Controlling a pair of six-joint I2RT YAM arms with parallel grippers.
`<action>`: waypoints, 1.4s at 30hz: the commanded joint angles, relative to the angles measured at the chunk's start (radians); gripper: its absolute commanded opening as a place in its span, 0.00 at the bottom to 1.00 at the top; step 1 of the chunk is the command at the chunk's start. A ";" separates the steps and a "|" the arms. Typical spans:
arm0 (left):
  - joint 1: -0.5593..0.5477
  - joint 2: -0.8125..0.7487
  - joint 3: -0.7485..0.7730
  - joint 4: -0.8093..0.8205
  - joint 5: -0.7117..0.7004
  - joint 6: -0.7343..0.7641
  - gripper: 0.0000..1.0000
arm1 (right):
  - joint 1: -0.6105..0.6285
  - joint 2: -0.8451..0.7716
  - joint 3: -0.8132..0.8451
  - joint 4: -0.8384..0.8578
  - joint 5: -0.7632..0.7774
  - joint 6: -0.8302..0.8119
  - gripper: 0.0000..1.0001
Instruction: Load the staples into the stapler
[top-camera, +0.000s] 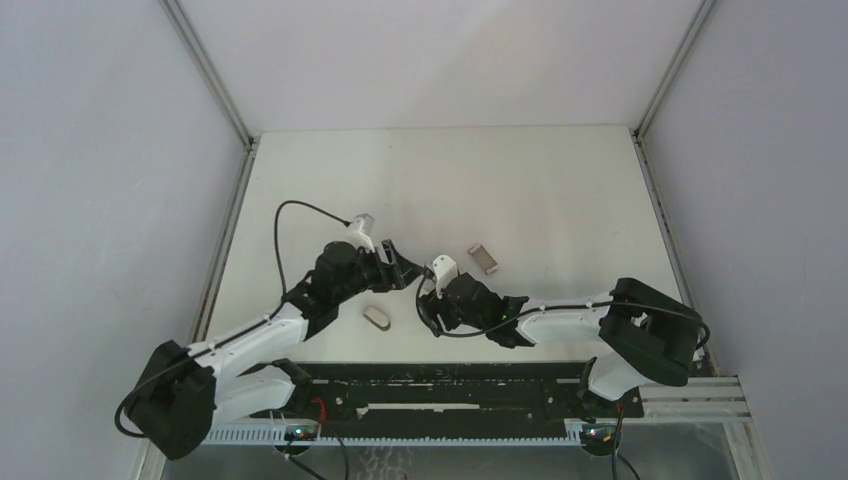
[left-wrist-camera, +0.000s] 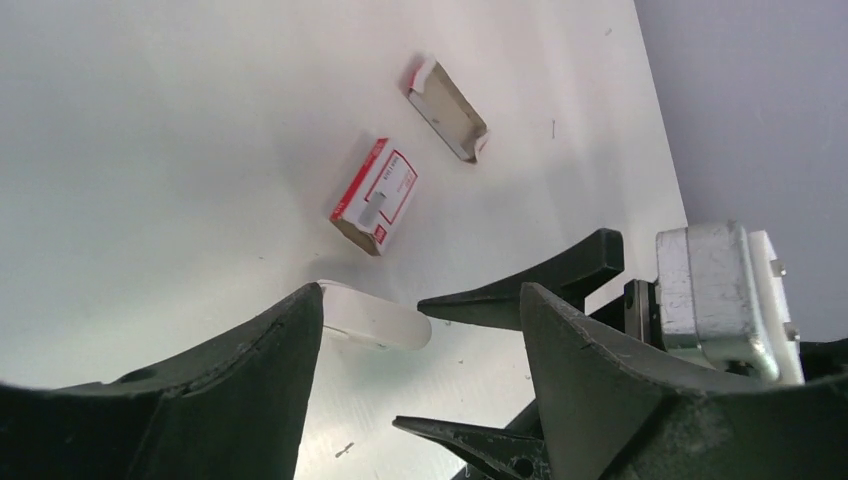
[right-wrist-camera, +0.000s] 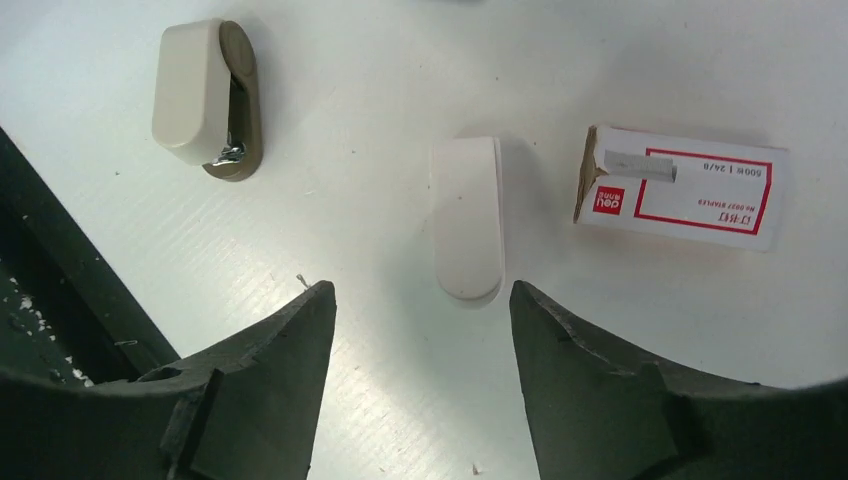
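Note:
The staples box, pink-red with a white label, lies flat on the table; a grey staple strip shows at its open end. It also shows in the left wrist view. In the top view it is hidden under the grippers. The stapler, beige over brown, lies to the left, and shows in the top view. My right gripper is open and empty just short of a small white oblong piece. My left gripper is open and empty, close beside the right gripper.
The grey inner tray lies apart from the box, farther out on the table. The right gripper's dark fingers reach into the left wrist view. Grey walls enclose the white table on three sides.

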 joint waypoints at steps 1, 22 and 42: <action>0.033 -0.079 -0.020 -0.076 -0.081 0.030 0.77 | 0.000 0.000 0.047 -0.023 0.001 -0.075 0.64; 0.110 -0.273 -0.114 -0.139 0.026 -0.046 0.80 | -0.020 0.165 0.129 0.006 -0.041 -0.112 0.14; 0.064 -0.213 -0.231 0.111 0.328 -0.257 0.71 | 0.097 -0.173 -0.027 0.147 -0.037 -0.172 0.00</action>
